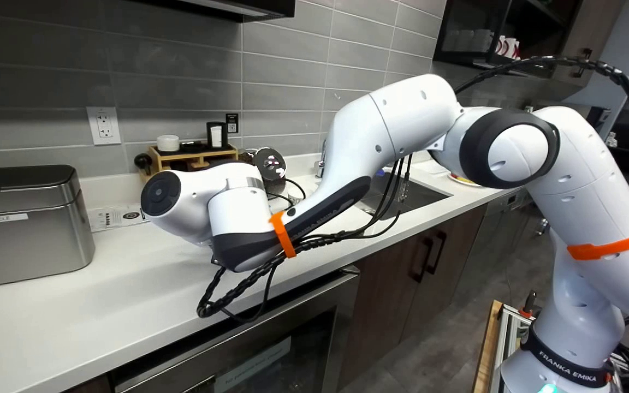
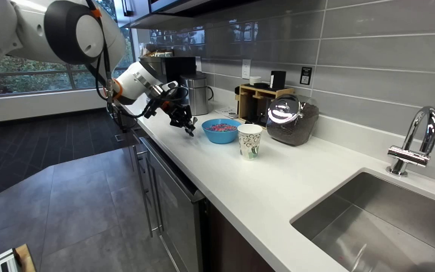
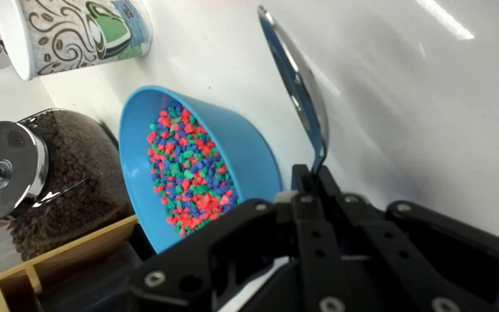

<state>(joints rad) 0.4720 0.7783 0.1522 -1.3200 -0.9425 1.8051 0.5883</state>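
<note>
1. A white robot arm (image 1: 402, 120) stretches along a pale kitchen counter (image 2: 278, 181), its gripper (image 3: 314, 173) pinched tight on a metal spoon (image 3: 303, 91).
2. The spoon juts out from the gripper, its scoop end seen nearly edge-on in the wrist view — over the counter, outside the blue bowl (image 3: 245, 147) and near it. Whether the spoon touches the counter cannot be told.
3. The bowl sits upright just beside the gripper, with a bed of small red, green and blue bits (image 3: 193, 169) inside.
4. A paper cup (image 2: 249, 141) stands upright near the bowl, printed with brown swirls and a green mug (the wrist view shows it lying sideways, its camera being turned).
5. Toward the tiled wall (image 2: 383, 56), a glass jar (image 2: 295, 126) with a shiny lid holds dark brown grains; next to it stands a wooden rack (image 2: 246, 104). Both appear in both exterior views.
6. A chrome faucet (image 2: 410, 153) rises behind a steel sink (image 2: 387, 204) in an exterior view — and a labelled metal bin (image 1: 25, 234) stands on the counter in an exterior view.
</note>
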